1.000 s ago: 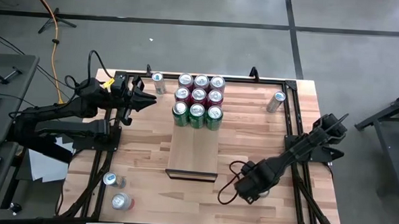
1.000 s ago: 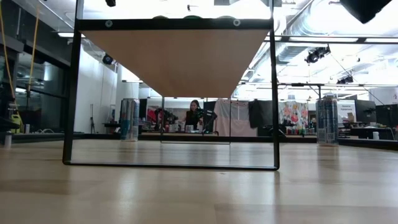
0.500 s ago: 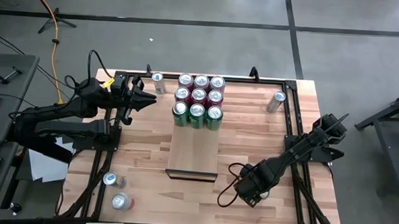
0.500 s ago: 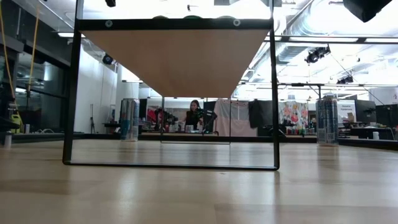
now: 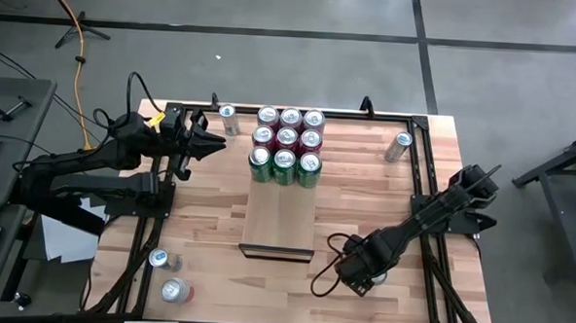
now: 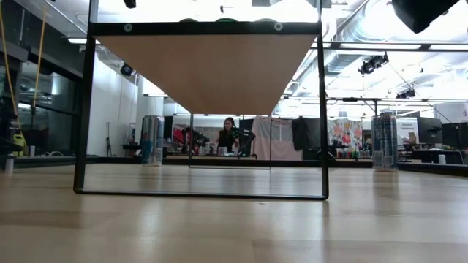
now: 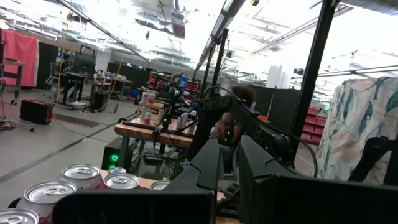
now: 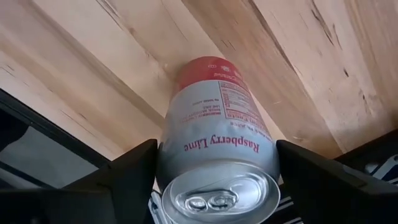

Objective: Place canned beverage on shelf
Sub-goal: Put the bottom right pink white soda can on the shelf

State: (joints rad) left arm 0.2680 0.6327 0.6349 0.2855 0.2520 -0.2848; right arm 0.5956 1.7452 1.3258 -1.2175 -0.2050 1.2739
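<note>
Right wrist view: right gripper (image 8: 214, 180) stays open, fingers (image 8: 134, 177) either side of the raspberry-lime can (image 8: 214, 149); left gripper (image 5: 209, 143) stays shut.

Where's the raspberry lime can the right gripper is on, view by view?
High view: the raspberry lime can is hidden under the right gripper, near the table's front right, right of the shelf.
Low view: not in it.
Left wrist view: not in it.
Right wrist view: raspberry lime can fills the centre, between the two fingers, over the wood.
Shared landmark: the butcher-block tabletop.
</note>
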